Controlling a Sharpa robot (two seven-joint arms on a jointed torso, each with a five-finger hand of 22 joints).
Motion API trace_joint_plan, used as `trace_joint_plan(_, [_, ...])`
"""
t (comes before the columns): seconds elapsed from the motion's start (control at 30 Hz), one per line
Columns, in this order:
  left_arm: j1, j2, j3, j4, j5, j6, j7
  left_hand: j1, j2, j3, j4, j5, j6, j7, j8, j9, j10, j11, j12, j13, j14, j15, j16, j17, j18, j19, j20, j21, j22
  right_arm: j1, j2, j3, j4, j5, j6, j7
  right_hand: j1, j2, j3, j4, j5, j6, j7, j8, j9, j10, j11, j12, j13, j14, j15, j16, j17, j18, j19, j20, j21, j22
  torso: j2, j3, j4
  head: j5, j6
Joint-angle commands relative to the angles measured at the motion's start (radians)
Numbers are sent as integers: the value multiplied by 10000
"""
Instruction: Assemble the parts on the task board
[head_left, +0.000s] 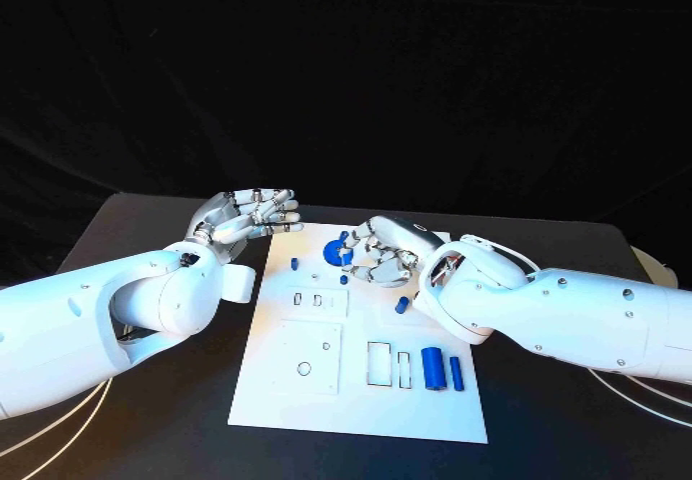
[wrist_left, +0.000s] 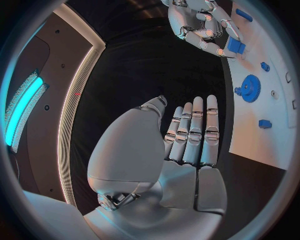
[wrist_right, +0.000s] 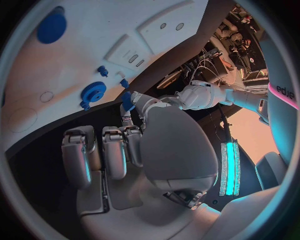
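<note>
The white task board (head_left: 361, 405) lies in the middle of the black table. A blue gear (head_left: 336, 252) sits near its far edge, also seen in the left wrist view (wrist_left: 250, 88) and the right wrist view (wrist_right: 94, 91). My right hand (head_left: 381, 250) hovers just beside the gear, fingers curled, pinching a small blue part (wrist_right: 127, 100) between thumb and finger; the same part (wrist_left: 235, 46) shows in the left wrist view. My left hand (head_left: 253, 214) is at the board's far left corner, fingers straight and side by side, holding nothing. Two blue cylinders (head_left: 436, 368) lie at the near right.
Small blue pegs (head_left: 294, 264) (head_left: 343, 280) (head_left: 402, 305) stand on the board's middle. Rectangular recesses (head_left: 379, 362) and a round hole (head_left: 304, 369) mark its near half. A short blue cylinder sits further along the board. White cables (head_left: 635, 390) trail by the right arm.
</note>
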Motion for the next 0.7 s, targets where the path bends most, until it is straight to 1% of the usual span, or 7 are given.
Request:
trace_joint_plan(0.03, [4, 41, 4, -25, -20, 189, 73, 33, -30, 83, 0, -28, 74, 48, -41, -7, 83, 12, -35, 6, 21, 51, -33, 16, 68, 41, -6, -62, -17, -79, 291, -38, -128, -915, 509, -868, -168, -23, 6, 21, 33, 127, -176, 385, 447, 181, -93, -14, 1618, 1042, -86, 33, 2629, -144, 1046, -58, 46, 2628, 9, 6, -6, 100, -42])
trace_joint_plan(0.13, [4, 48, 4, -41, -20, 180, 80, 33, -30, 83, 0, -28, 74, 48, -41, -7, 83, 12, -35, 6, 21, 51, -33, 16, 68, 41, -6, -62, -17, -152, 538, -70, -189, -1165, 625, -1028, -210, -40, 0, 33, 38, 127, -180, 402, 457, 185, -97, -11, 1622, 1042, -89, 33, 2629, -144, 1046, -61, 46, 2628, 12, 12, -28, 136, -68])
trace_joint_plan(0.17, [4, 52, 4, -45, -20, 179, 81, 33, -30, 83, 0, -28, 74, 48, -41, -7, 83, 12, -35, 6, 21, 51, -33, 16, 68, 41, -6, -62, -17, -185, 617, -80, -204, -1261, 670, -1083, -248, -47, -4, 49, 39, 127, -183, 414, 464, 183, -99, -14, 1619, 1042, -91, 33, 2629, -144, 1046, -63, 46, 2628, 13, 9, -27, 146, -79])
trace_joint_plan(0.33, [5, 69, 4, -49, -20, 182, 84, 33, -30, 83, 0, -28, 74, 48, -41, -7, 83, 12, -35, 6, 21, 51, -33, 16, 68, 41, -6, -62, -17, -330, 925, -116, -291, -1624, 882, -1309, -308, -64, -10, 70, 28, 127, -192, 438, 478, 178, -106, -23, 1611, 1042, -97, 33, 2629, -144, 1046, -68, 46, 2628, 16, 23, -15, 178, -117])
trace_joint_plan(0.37, [5, 77, 4, -49, -20, 184, 84, 33, -30, 83, 0, -28, 74, 48, -41, -7, 83, 12, -35, 6, 21, 51, -33, 16, 68, 41, -6, -62, -17, -383, 1005, -127, -322, -1731, 951, -1376, -352, -83, -16, 85, 14, 126, -197, 454, 487, 180, -110, -23, 1612, 1042, -102, 33, 2629, -144, 1046, -71, 46, 2628, 17, 21, -9, 182, -138])
trace_joint_plan(0.57, [5, 87, 5, -46, -20, 191, 80, 33, -30, 83, 0, -28, 74, 48, -41, -7, 83, 12, -35, 6, 21, 51, -33, 16, 68, 41, -6, -62, -17, -542, 1181, -155, -389, -1984, 1153, -1530, -376, -97, -21, 91, 4, 122, -200, 463, 492, 179, -113, -25, 1610, 1042, -104, 33, 2629, -144, 1046, -74, 46, 2628, 11, 27, -10, 231, -208])
trace_joint_plan(0.7, [5, 84, 5, -47, -20, 191, 80, 33, -30, 83, 0, -28, 74, 48, -41, -7, 83, 12, -35, 6, 21, 51, -33, 16, 68, 41, -6, -62, -17, -606, 1215, -164, -383, -2075, 1231, -1566, -395, -112, -26, 95, -4, 119, -202, 469, 496, 178, -115, -27, 1609, 1042, -106, 33, 2629, -144, 1046, -76, 46, 2628, 7, 28, -28, 256, -239])
